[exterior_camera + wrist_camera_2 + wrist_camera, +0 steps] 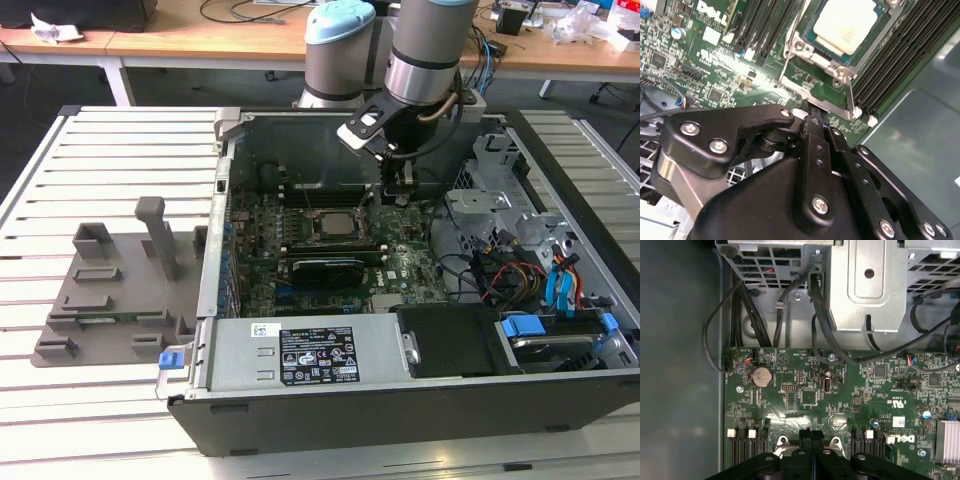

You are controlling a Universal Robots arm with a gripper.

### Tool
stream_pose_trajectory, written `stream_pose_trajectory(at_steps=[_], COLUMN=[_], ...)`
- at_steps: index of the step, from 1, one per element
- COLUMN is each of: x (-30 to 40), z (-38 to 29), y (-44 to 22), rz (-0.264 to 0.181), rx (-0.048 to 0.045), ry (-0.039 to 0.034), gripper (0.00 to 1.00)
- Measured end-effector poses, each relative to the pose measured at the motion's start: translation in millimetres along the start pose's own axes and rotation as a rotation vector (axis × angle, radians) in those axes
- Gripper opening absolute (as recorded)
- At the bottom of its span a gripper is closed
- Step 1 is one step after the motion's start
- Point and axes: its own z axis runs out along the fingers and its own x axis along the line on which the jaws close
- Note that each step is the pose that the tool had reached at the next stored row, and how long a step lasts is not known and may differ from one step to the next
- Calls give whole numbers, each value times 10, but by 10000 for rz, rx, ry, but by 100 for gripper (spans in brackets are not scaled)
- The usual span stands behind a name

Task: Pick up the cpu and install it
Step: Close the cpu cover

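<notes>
**Slatted worktop (pixel 120 150) carrying an open computer case (pixel 400 415)**

The tool (pixel 397 192) hangs inside the case, low over the green motherboard (pixel 840 400). Its two black fingers (pixel 805 437) are pressed together with nothing between them. In the second wrist view the tips sit just beside the metal socket frame (pixel 837 75); whether they touch it I cannot tell. The cpu (pixel 845 24) lies flat inside that frame, pale metal top up, apart from the tool and toward the exterior view's left of it. Black memory slots (pixel 890 65) run alongside the socket. A long black graphics card (pixel 322 268) lies on the exterior view's near side of the cpu. A grey drive cage (pixel 865 285) with black cables stands past the board's edge. On the worktop, at the exterior view's left, rests a grey moulded holder (pixel 110 290).
</notes>
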Motion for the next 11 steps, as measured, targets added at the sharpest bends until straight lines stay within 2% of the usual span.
stream_pose_trajectory(at_steps=[11], x=[5], z=[6], y=[-232], rz=[0], rx=[0], ry=[1], gripper=[11])
